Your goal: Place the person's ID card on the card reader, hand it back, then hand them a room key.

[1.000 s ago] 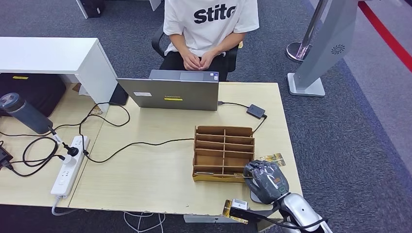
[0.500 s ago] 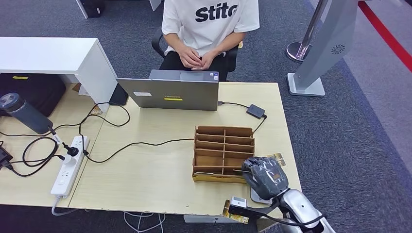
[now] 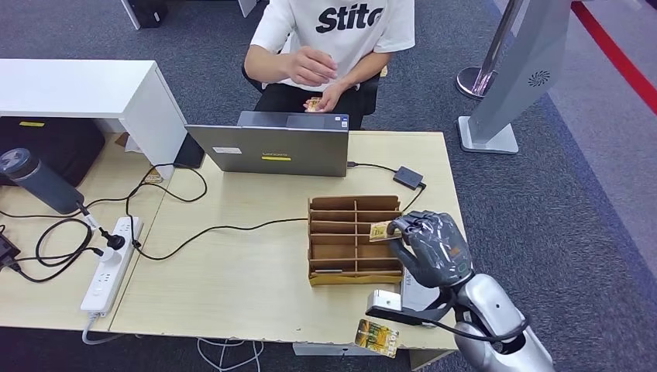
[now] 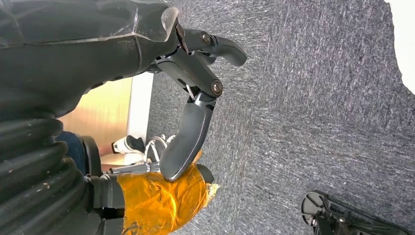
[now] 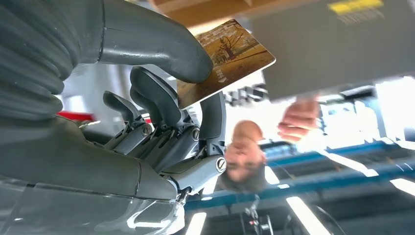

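My right hand (image 3: 434, 249) is raised above the desk's right side, beside the wooden slotted organizer (image 3: 341, 232). It pinches a golden room key card (image 3: 381, 230) between thumb and fingers. The right wrist view shows that card (image 5: 230, 58) up close in my right hand (image 5: 161, 112). The small black card reader (image 3: 407, 177) lies on its cable behind the organizer. A person in a white T-shirt (image 3: 341, 39) sits across the desk with a small card (image 3: 312, 103) in one hand. My left hand (image 4: 195, 98) hangs over grey carpet, fingers apart, holding nothing.
A grey laptop (image 3: 271, 149) stands open at the desk's far edge. A white power strip (image 3: 108, 263), looping cables and a dark bottle (image 3: 35, 180) are at the left. A white cabinet (image 3: 77, 89) stands far left and a grey floor stand (image 3: 503, 85) far right.
My right hand has risen from the organizer's front lower corner with the golden card. The person has unclasped their hands and raised one.
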Action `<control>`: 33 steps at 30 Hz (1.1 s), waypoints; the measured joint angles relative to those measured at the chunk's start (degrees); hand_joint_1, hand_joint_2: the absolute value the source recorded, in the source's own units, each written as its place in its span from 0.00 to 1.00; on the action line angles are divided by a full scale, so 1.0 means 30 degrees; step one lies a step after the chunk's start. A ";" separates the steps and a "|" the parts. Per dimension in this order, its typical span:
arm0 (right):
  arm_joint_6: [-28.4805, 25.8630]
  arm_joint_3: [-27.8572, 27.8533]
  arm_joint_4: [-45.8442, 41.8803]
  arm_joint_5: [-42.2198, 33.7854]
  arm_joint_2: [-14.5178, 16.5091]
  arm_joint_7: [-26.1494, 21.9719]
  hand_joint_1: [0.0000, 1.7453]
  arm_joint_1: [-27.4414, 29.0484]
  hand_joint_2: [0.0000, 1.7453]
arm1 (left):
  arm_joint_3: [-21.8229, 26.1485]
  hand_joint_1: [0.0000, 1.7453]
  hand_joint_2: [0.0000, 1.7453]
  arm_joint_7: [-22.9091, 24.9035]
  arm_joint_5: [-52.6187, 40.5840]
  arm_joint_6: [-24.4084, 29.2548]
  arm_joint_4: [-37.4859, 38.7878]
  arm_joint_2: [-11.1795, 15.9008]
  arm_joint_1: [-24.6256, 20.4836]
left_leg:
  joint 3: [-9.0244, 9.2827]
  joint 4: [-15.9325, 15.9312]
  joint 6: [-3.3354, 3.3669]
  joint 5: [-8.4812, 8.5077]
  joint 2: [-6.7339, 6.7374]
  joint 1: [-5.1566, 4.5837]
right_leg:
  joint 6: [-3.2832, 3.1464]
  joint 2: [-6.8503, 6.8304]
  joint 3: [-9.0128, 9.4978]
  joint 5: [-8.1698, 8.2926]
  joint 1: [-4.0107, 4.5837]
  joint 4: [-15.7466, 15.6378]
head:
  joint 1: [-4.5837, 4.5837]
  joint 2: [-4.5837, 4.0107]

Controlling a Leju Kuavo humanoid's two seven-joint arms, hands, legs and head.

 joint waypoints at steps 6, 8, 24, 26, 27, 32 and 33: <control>0.5229 0.0036 -0.0814 -0.6356 -0.0390 -0.2774 1.00 -0.2893 1.00 | -0.0002 0.00 1.00 -0.0018 -0.0604 -0.0442 0.0000 0.0136 -0.0038 | -0.0010 -0.0001 -0.0007 0.0013 0.0042 0.0001 | -0.0015 0.0035 0.0004 0.0026 -0.0002 0.0016 | 0.0004 0.0000; 0.6808 0.0340 -0.0115 -0.6623 -0.0117 -0.2147 1.00 -0.4878 1.00 | -0.0011 0.00 1.00 -0.0045 -0.0865 -0.0606 0.0000 0.0209 -0.0108 | -0.0011 -0.0001 -0.0022 0.0040 0.0058 0.0003 | -0.0028 0.0049 -0.0002 0.0049 -0.0001 0.0022 | 0.0007 0.0000; 0.7880 0.3457 0.9504 -0.7471 0.5629 0.0973 0.00 -1.3402 1.00 | -0.0475 0.00 1.00 -0.0311 -0.1847 -0.1138 0.0000 0.0364 -0.0518 | -0.0023 -0.0005 -0.0098 0.0132 0.0011 0.0074 | -0.0085 0.0047 -0.0037 0.0095 0.0057 0.0042 | 0.0004 0.0000; 0.7955 0.3570 0.9817 -0.7830 0.5770 0.0642 0.00 -1.3438 1.00 | -0.0503 0.00 1.00 -0.0326 -0.1921 -0.1165 0.0000 0.0368 -0.0516 | -0.0029 -0.0005 -0.0097 0.0131 0.0009 0.0072 | -0.0084 0.0043 -0.0037 0.0094 0.0056 0.0035 | 0.0005 0.0000; 0.8011 0.3615 0.9904 -0.8063 0.5799 0.0460 0.00 -1.3437 1.00 | -0.0505 0.00 1.00 -0.0330 -0.1949 -0.1180 0.0000 0.0370 -0.0516 | -0.0030 -0.0004 -0.0095 0.0129 0.0009 0.0071 | -0.0083 0.0043 -0.0037 0.0094 0.0056 0.0032 | 0.0005 0.0000; 0.8276 0.3737 1.0167 -0.9278 0.5794 -0.0289 0.00 -1.3389 1.00 | -0.0510 0.00 1.00 -0.0335 -0.2049 -0.1264 0.0000 0.0377 -0.0512 | -0.0029 -0.0003 -0.0087 0.0122 0.0014 0.0067 | -0.0082 0.0044 -0.0044 0.0094 0.0055 0.0017 | 0.0005 0.0000; 0.8309 0.3712 1.0223 -0.9553 0.5778 -0.0431 0.00 -1.3368 1.00 | -0.0510 0.00 1.00 -0.0335 -0.2064 -0.1266 0.0000 0.0383 -0.0510 | -0.0028 -0.0002 -0.0087 0.0122 0.0014 0.0067 | -0.0082 0.0044 -0.0045 0.0095 0.0055 0.0017 | 0.0004 0.0000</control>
